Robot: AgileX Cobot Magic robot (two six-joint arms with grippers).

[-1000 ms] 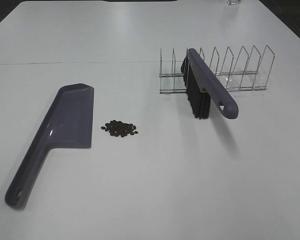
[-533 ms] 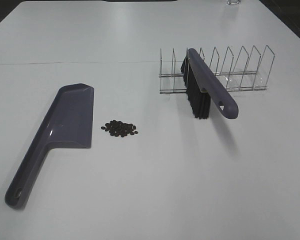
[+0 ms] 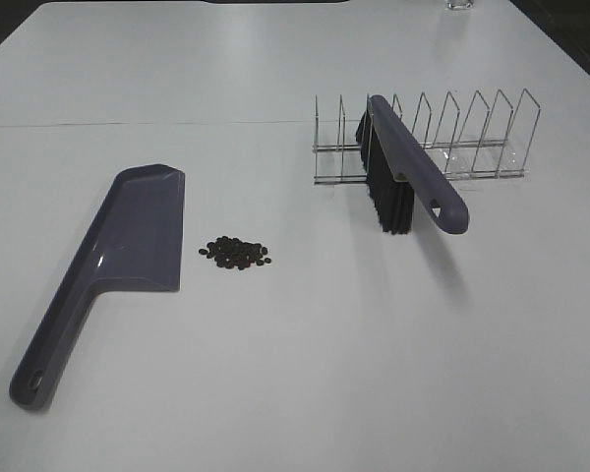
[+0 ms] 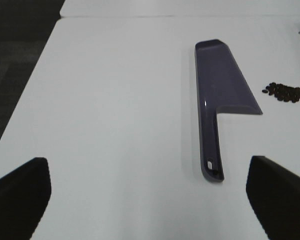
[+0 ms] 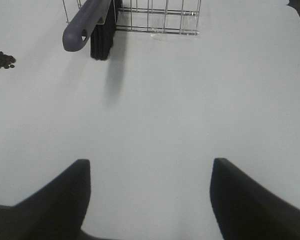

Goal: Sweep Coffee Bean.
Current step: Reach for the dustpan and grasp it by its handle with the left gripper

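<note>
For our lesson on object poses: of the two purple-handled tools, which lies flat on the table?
The dustpan, left of the coffee beans, lies flat. The brush instead leans in the wire rack, handle raised.

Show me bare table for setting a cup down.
Free: the wide near stretch in front of the coffee beans and brush, and behind the dustpan. Crowded: the narrow gap between dustpan and beans, and around the wire rack.
</note>
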